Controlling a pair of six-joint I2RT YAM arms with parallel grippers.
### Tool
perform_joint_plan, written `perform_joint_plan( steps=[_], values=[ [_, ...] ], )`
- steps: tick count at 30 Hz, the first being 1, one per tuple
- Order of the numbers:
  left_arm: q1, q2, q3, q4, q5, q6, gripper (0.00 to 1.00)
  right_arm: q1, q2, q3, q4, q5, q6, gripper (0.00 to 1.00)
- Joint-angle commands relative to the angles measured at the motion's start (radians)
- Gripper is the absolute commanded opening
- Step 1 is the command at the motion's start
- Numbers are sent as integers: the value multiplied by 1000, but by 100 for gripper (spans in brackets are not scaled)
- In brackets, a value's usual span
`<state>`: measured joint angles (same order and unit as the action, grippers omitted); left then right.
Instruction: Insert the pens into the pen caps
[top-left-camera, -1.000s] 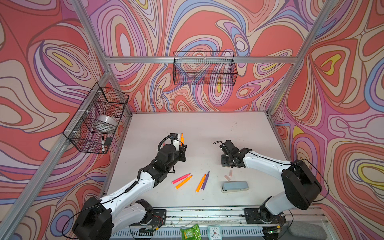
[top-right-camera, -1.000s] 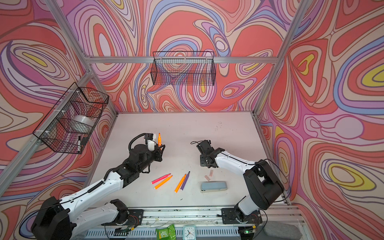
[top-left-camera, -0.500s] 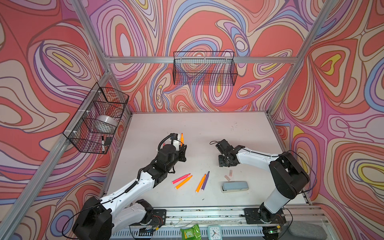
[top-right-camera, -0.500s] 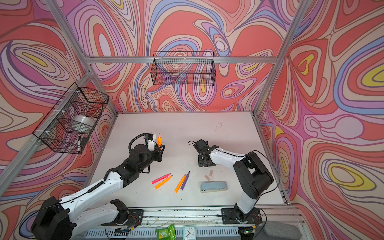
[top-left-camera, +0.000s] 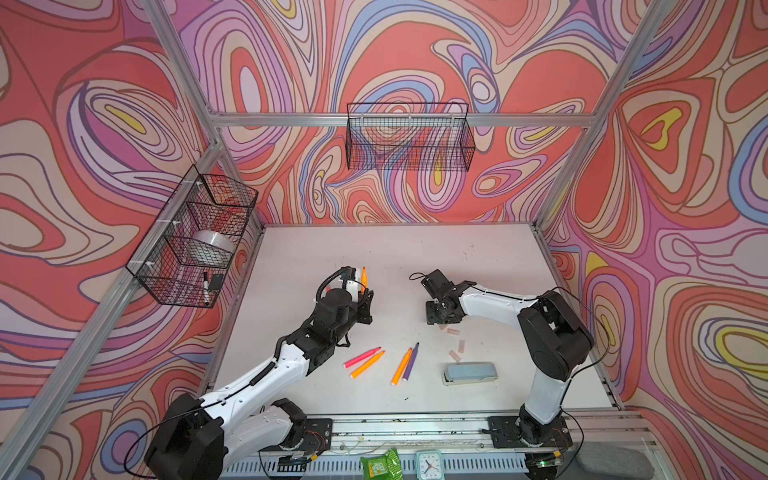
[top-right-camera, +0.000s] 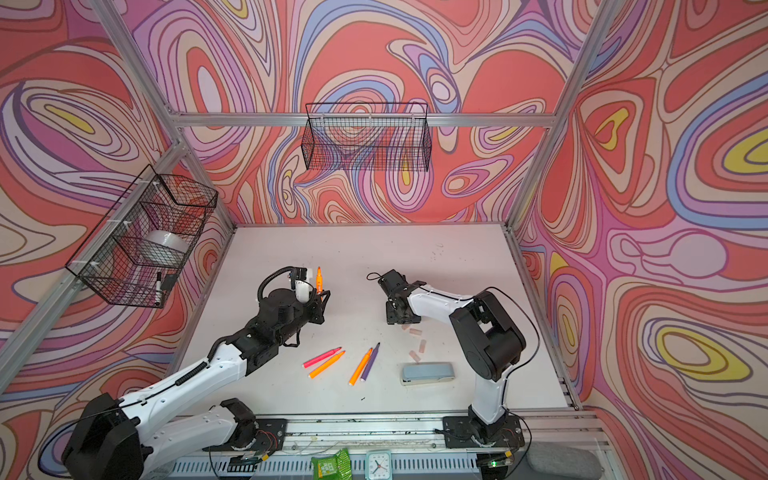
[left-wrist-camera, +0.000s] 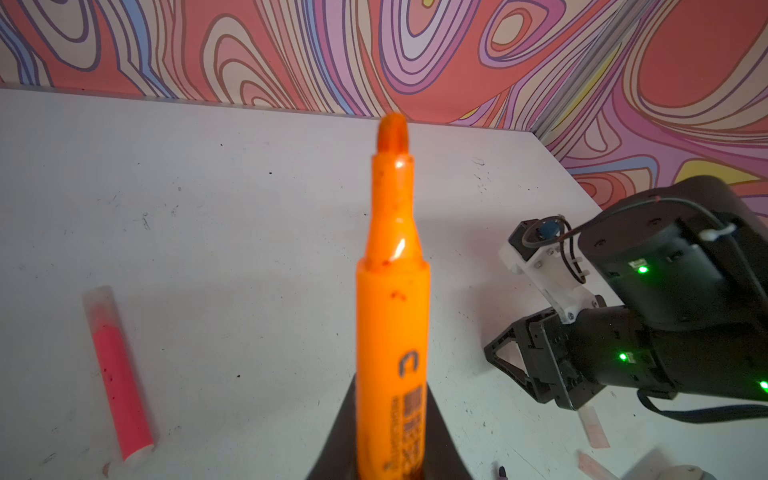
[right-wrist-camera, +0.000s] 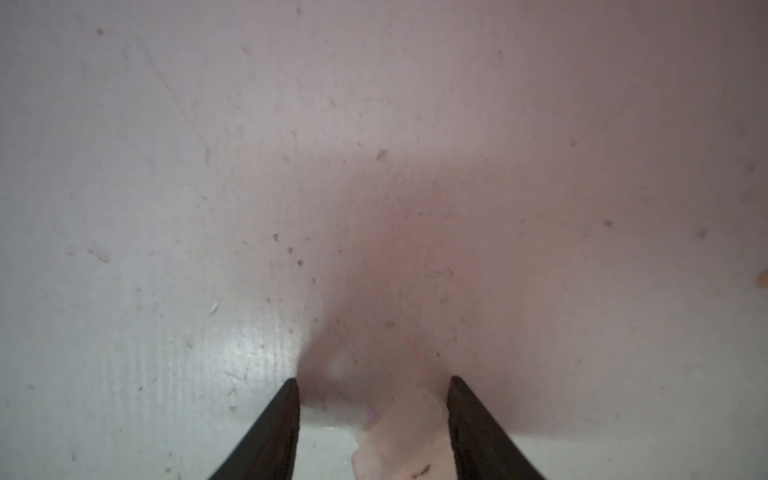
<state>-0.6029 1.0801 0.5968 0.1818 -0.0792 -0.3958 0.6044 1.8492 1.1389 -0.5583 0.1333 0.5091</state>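
Note:
My left gripper (top-left-camera: 363, 296) (left-wrist-camera: 392, 386) is shut on an orange pen (top-left-camera: 364, 276) (left-wrist-camera: 392, 291), held upright with its bare tip pointing up. My right gripper (top-left-camera: 441, 319) (right-wrist-camera: 374, 380) points down at the table with its jaws apart. A translucent pen cap (right-wrist-camera: 399, 436) lies between them, against one finger. Three more caps (top-left-camera: 453, 331) lie just in front of it. A pink pen (top-left-camera: 361, 356), two orange pens (top-left-camera: 367, 364) and a purple pen (top-left-camera: 410, 361) lie on the table. The left wrist view shows a pink pen (left-wrist-camera: 120, 374) lying with a cap on its tip.
A grey-blue stapler (top-left-camera: 469, 372) lies near the front right, close to the caps. Wire baskets hang on the left wall (top-left-camera: 195, 241) and the back wall (top-left-camera: 409, 137). The white table (top-left-camera: 415, 253) ends at the patterned walls.
My right gripper has shifted a little to the left over the caps, and that arm's elbow has risen and folded in. The left arm and its pen have stayed still.

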Motion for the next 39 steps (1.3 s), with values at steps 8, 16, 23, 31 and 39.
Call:
perform_joint_plan(
  steps=[8,16,23,31,39],
  values=[
    [0,-19,18,-8,6,12,0,58,40,62,-36,25,2,58],
    [0,-22,17,-8,9,10,0,60,11,47,-60,66,16,58],
    [0,-31,15,-7,12,9,0,67,13,24,-57,50,23,47],
    [0,-34,14,-5,17,10,0,92,7,3,-72,75,38,40],
    [0,-35,14,-5,21,8,0,104,-16,-15,-79,99,45,35]
  ],
)
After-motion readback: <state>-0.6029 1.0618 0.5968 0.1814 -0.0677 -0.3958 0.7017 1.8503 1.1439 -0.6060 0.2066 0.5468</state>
